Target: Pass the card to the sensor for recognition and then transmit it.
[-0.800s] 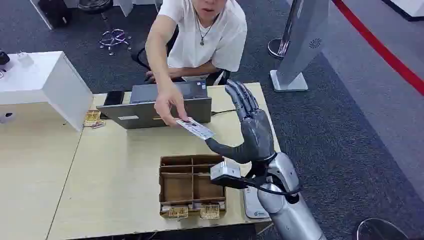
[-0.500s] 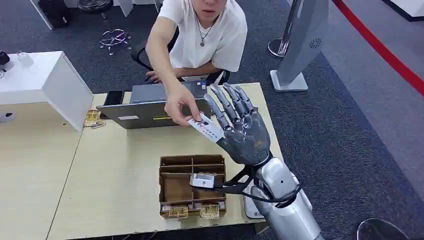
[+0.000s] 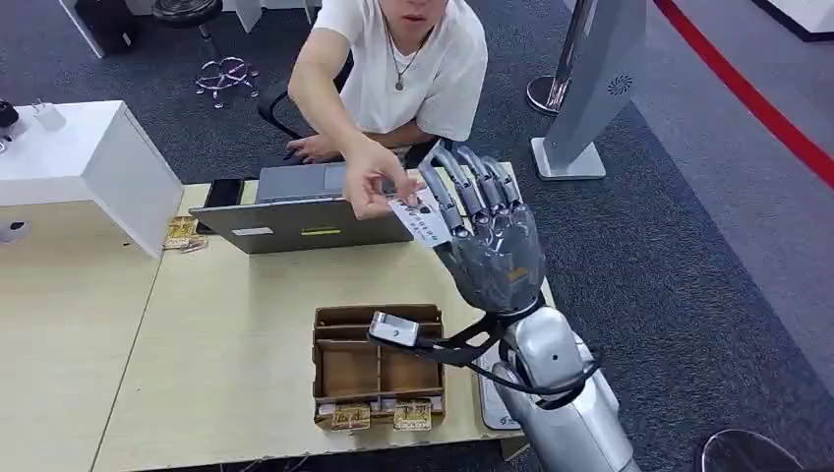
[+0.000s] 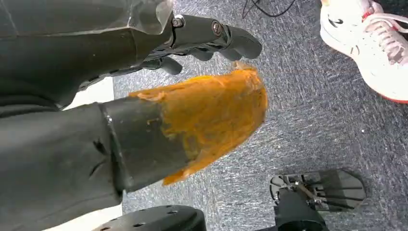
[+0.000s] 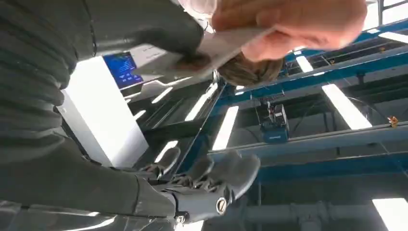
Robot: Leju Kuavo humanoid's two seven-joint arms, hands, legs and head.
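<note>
The robot's grey right hand (image 3: pixel 489 246) is reaching up over the far edge of the pale wooden table (image 3: pixel 226 324), palm raised and fingers spread, with the small white printed card (image 3: pixel 421 218) lying against its thumb side. A seated person's hand (image 3: pixel 372 177) is pinching the same card from the other end. The left hand (image 4: pixel 202 43) is hanging over grey carpet, fingers open with nothing in them.

Table (image 3: pixel 226 334): light wood — under the raised right hand (image 3: pixel 489 251).
Laptop (image 3: pixel 305 211): beyond-left of the hand.
Cardboard tray (image 3: pixel 378 366): nearer — left of the wrist.
</note>
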